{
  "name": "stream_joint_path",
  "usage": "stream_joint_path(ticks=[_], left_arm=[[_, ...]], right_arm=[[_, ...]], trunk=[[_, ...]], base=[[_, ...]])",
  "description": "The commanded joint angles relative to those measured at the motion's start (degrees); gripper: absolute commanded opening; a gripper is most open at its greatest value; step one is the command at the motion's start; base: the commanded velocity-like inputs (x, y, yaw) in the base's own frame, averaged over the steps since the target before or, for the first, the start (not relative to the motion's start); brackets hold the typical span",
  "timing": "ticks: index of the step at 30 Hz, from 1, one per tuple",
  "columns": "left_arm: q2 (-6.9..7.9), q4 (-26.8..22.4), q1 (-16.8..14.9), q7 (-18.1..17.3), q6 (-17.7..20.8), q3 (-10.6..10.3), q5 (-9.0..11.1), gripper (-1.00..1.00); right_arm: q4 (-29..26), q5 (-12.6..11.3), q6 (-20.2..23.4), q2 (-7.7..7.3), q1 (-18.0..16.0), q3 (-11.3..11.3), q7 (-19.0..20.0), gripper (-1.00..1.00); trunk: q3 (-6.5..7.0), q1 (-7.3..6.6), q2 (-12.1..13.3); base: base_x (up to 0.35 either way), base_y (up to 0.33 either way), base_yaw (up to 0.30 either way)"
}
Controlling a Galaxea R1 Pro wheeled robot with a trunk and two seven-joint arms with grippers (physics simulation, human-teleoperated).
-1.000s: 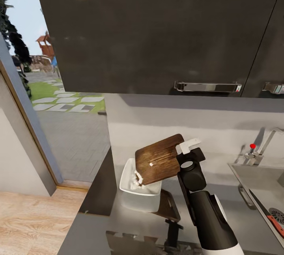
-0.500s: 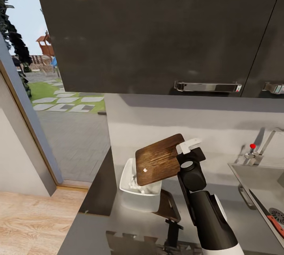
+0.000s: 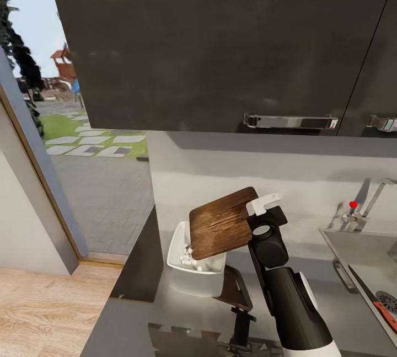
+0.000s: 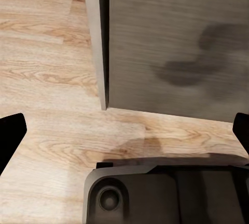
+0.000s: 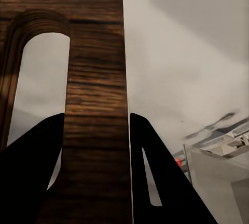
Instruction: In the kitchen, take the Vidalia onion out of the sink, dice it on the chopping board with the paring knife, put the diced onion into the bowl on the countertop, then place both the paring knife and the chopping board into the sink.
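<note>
On the glossy dark grey desk point(image 3: 182, 313), the right claw point(image 3: 255, 214) is seen closed on the slot-handle edge of the dark brown wooden chopping board point(image 3: 220, 223), tilted above the shallow white squarish bowl point(image 3: 194, 274). Tiny whitish onion bits point(image 3: 187, 256) lie inside. At three o'clock, the grey steel sink point(image 3: 358, 257) holds a red-orange knife handle point(image 3: 386, 313). The left claw's point(image 4: 124, 130) black fingertips point(image 4: 10, 133) are spread wide, empty, over wooden floor point(image 4: 46, 78).

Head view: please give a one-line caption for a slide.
Right gripper tilts the chopping board over the bowl.
</note>
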Motion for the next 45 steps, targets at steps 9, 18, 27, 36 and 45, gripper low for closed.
stream_joint_path(ticks=[9, 18, 27, 36, 45], left_arm=[[0.09, -0.07, -0.02, 0.38, -0.16, -0.30, 0.37, 1.00], [0.09, -0.05, -0.02, 0.38, -0.16, -0.30, 0.37, 1.00], [0.09, -0.06, -0.02, 0.38, -0.16, -0.30, 0.37, 1.00], [0.04, 0.32, -0.02, 0.38, -0.16, -0.33, 0.37, 1.00], [0.00, 0.54, -0.02, 0.38, -0.16, -0.30, 0.37, 1.00]], right_arm=[[-0.33, 0.31, 0.15, 0.01, -0.02, -0.01, 0.16, -1.00], [-0.71, -5.99, -1.79, 0.01, -0.03, -6.16, 3.01, -1.00], [-0.67, -18.45, -4.65, -2.79, -0.03, -21.38, 14.36, -1.00], [-0.28, -19.02, -5.39, -3.50, -0.02, -26.54, 19.30, -1.00], [0.23, -19.02, -7.09, -3.10, -0.02, -27.80, 19.05, -1.00]], trunk=[[-0.12, 0.04, -0.13], [-0.12, 0.04, -0.13], [-0.12, 0.04, -0.13], [-0.12, 0.04, -0.13], [-0.12, 0.04, -0.13]], base=[[0.000, 0.000, 0.000], [0.000, 0.000, 0.000], [-0.034, -0.022, 0.000], [-0.227, -0.202, 0.000], [-0.222, -0.252, 0.000]])
